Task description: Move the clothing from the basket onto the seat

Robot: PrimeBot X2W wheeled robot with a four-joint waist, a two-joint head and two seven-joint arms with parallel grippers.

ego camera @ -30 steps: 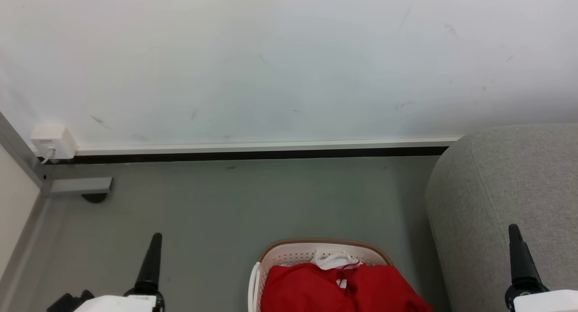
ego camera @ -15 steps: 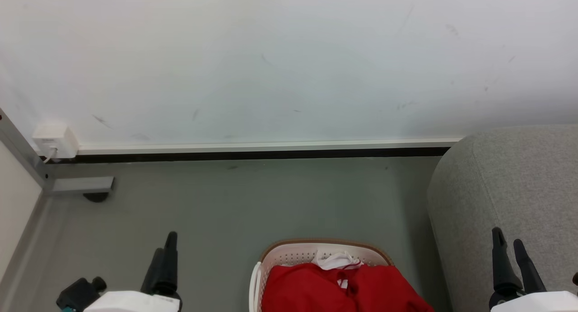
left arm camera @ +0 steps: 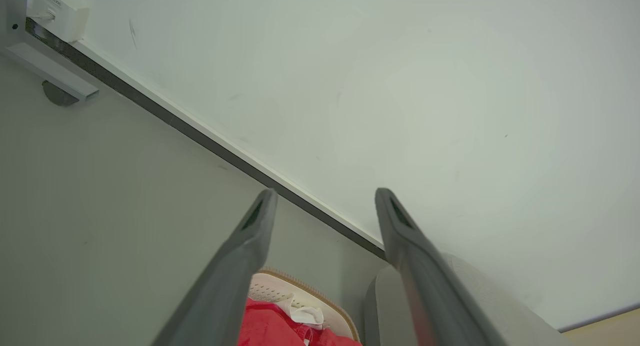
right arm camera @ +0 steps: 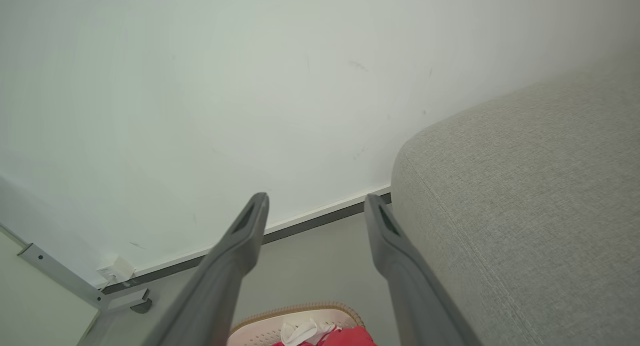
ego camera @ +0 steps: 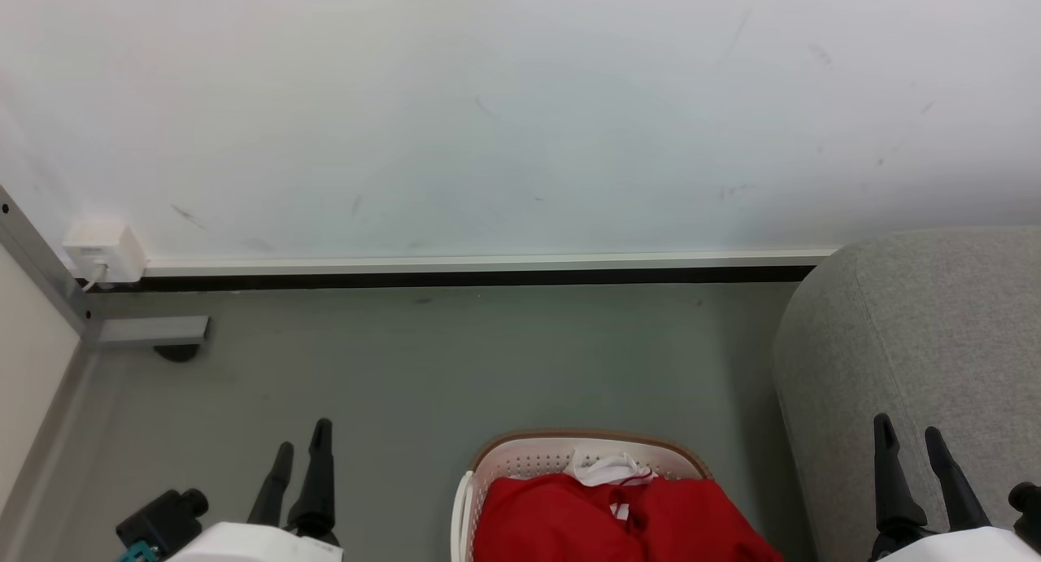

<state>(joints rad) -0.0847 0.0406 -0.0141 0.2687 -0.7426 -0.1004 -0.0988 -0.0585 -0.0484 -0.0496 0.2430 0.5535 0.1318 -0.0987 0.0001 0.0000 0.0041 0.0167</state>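
We record the clothing (ego camera: 569,521) lying in the basket (ego camera: 520,463) at the bottom centre of the head view, red fabric bunched, with its white trim (ego camera: 606,468) at the far side. The basket stands on the grey floor (ego camera: 455,359), close beside the rounded arm of the seat (ego camera: 919,326) at the right edge; we cannot tell whether they touch. The left gripper (ego camera: 302,436) shows at lower left, over the floor and apart from the basket, its fingers (ego camera: 317,481) spread and holding nothing. The right gripper (ego camera: 906,426) shows at lower right, in front of the seat's arm, likewise spread and empty. Both wrist views confirm parted fingers with nothing between them. A white wall (ego camera: 488,115) runs across the upper half, with a small white box (ego camera: 104,250) at its foot, far left.
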